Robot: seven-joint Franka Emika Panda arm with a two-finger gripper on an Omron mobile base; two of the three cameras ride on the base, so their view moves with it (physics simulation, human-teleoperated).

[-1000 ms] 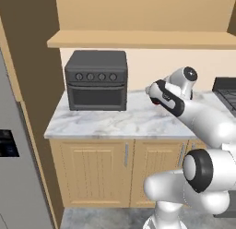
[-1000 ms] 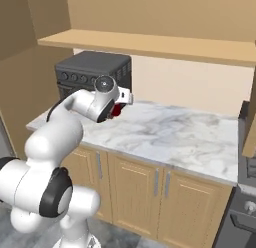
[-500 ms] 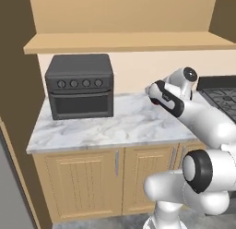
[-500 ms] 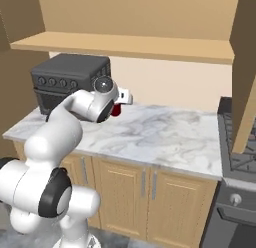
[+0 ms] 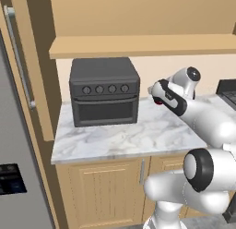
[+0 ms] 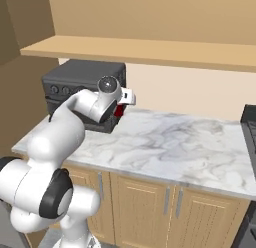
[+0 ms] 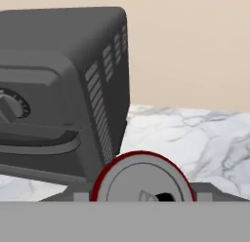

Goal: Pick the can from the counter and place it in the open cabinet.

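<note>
The can [image 7: 141, 180] was held clamped in the gripper [image 5: 158, 95] while the base was driven sideways; cabinet placement was still pending.

Toaster oven [image 5: 104, 91] blocks my left side, sitting just under cabinet shelf [image 5: 138, 45]. Counter [image 6: 190, 147] to my right is open, w/ room to pass.

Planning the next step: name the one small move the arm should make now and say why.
Probably lift the can straight up. The gripper is shut on it, held above the counter beside the toaster oven, while the cabinet shelf sits well higher, so height seems needed first.
</note>
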